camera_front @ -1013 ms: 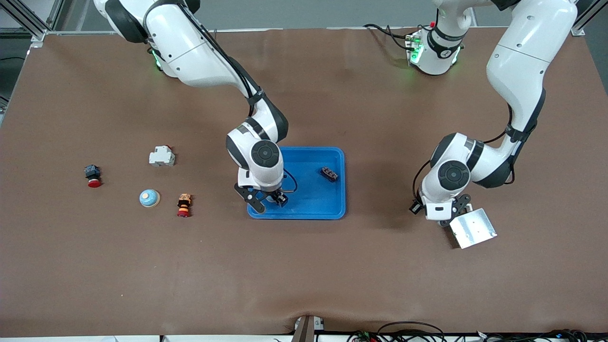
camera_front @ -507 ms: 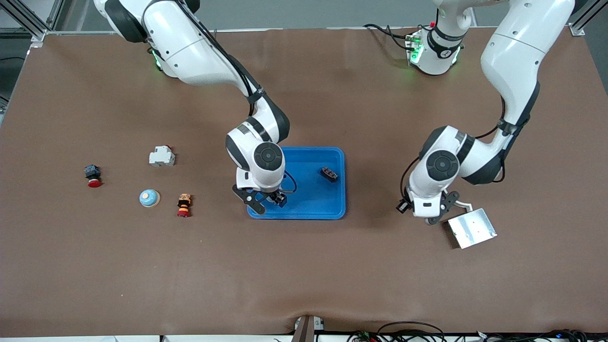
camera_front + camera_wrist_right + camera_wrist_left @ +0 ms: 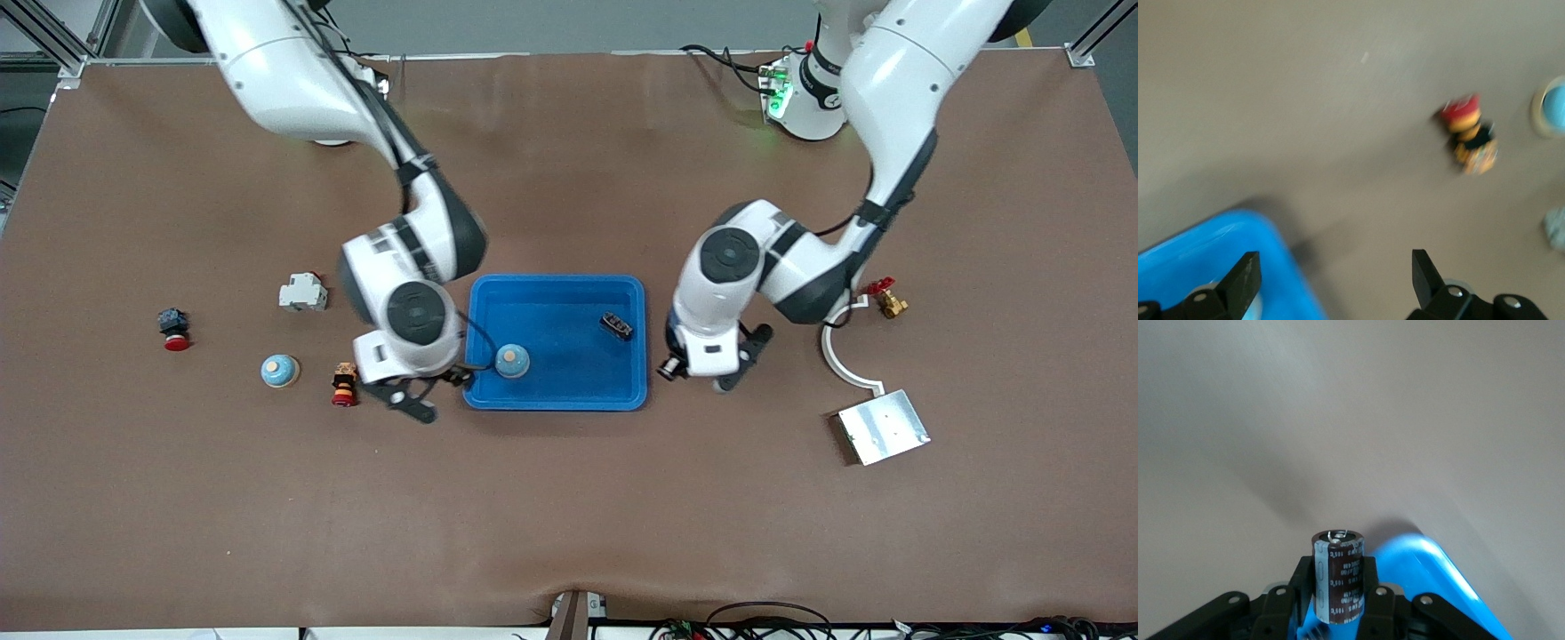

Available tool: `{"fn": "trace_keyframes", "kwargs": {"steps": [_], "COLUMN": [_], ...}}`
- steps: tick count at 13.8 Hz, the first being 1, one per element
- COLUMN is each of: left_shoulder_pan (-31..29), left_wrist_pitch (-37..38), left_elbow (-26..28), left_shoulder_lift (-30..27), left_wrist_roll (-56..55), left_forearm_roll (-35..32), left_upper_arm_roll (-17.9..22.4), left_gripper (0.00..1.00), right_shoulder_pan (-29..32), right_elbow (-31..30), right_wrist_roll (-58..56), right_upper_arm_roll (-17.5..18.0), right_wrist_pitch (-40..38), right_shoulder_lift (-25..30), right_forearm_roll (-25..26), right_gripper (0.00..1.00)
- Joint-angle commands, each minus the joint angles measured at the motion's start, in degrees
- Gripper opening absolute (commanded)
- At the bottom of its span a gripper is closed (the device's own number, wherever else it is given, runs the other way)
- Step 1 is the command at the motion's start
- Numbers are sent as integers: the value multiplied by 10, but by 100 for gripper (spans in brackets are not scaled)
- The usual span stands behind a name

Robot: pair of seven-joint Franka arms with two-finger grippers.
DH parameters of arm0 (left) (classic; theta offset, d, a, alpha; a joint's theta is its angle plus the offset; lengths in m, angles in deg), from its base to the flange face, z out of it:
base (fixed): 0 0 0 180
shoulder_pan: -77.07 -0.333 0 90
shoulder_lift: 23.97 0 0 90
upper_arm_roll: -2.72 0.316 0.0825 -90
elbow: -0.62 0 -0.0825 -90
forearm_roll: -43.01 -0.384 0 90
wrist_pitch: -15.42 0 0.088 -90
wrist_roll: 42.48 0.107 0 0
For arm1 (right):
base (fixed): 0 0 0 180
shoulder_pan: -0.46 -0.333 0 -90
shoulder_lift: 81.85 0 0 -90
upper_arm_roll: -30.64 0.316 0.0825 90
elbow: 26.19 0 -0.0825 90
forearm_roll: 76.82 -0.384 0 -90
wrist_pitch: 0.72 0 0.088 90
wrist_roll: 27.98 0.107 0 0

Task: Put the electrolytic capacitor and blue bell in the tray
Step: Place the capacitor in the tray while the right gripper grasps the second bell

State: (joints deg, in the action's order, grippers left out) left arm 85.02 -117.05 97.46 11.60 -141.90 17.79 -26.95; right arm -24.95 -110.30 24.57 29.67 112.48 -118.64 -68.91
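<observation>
The bright blue tray (image 3: 569,391) lies mid-table. A blue bell (image 3: 512,360) with a tan top sits inside it, near the corner toward the right arm's end. My right gripper (image 3: 416,398) hangs open and holds nothing, just outside that corner; the right wrist view shows the right gripper (image 3: 1335,283) and the tray's rim (image 3: 1211,257). My left gripper (image 3: 722,378) is over the table beside the tray's edge at the left arm's end. It is shut on the dark brown electrolytic capacitor (image 3: 1338,577), which stands upright between the fingers, with a tray corner (image 3: 1431,563) beside it.
A small black part (image 3: 616,325) lies in the tray. Toward the right arm's end are an orange-red button (image 3: 343,383), a pale blue dome (image 3: 279,371), a white breaker (image 3: 303,292) and a black-red button (image 3: 173,328). A silver plate (image 3: 883,426), white curved piece (image 3: 836,356) and brass valve (image 3: 886,300) lie toward the left arm's end.
My right gripper opened, left the bell in the tray and drew out toward the right arm's end. The left arm swung from beside the silver plate to the tray's edge.
</observation>
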Motion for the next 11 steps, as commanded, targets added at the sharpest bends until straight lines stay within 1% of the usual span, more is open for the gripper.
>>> {"fn": "trace_keyframes", "kwargs": {"steps": [1, 3, 4, 5, 6, 7, 8, 9, 10, 11], "left_shoulder_pan": [48, 70, 77, 82, 90, 109, 128, 142, 144, 145], "left_wrist_pitch": [6, 6, 6, 1, -5, -18, -29, -34, -36, -35], "left_elbow": [-58, -94, -103, -110, -116, -118, -119, -121, -127, -127], "left_shoulder_lift": [48, 78, 91, 101, 111, 118, 122, 125, 129, 129], "left_wrist_roll": [-43, -69, -78, -82, -82, -83, -84, -93, -104, -107], "left_forearm_roll": [-3, -4, -6, -7, -8, -8, -5, -1, -1, -1], "left_upper_arm_roll": [5, 6, 7, 9, 20, 38, 65, 83, 88, 88], "left_gripper": [0, 0, 0, 0, 0, 0, 0, 0, 29, 75], "right_shoulder_pan": [76, 117, 137, 156, 183, 194, 207, 220, 229, 246], "right_elbow": [-187, -243, -270, -306, -345, -368, -379, -390, -401, -413], "right_wrist_roll": [-111, -185, -211, -231, -255, -277, -295, -310, -331, -350], "right_upper_arm_roll": [11, 11, 11, 12, 14, 14, 14, 14, 14, 14], "right_wrist_pitch": [124, 160, 182, 220, 269, 296, 306, 317, 331, 351], "right_shoulder_lift": [109, 139, 151, 163, 174, 179, 182, 182, 183, 182], "right_forearm_roll": [1, 1, 1, 0, -1, -1, -2, -2, -2, -3], "right_gripper": [100, 100, 100, 100, 100, 100, 100, 100, 100, 100]}}
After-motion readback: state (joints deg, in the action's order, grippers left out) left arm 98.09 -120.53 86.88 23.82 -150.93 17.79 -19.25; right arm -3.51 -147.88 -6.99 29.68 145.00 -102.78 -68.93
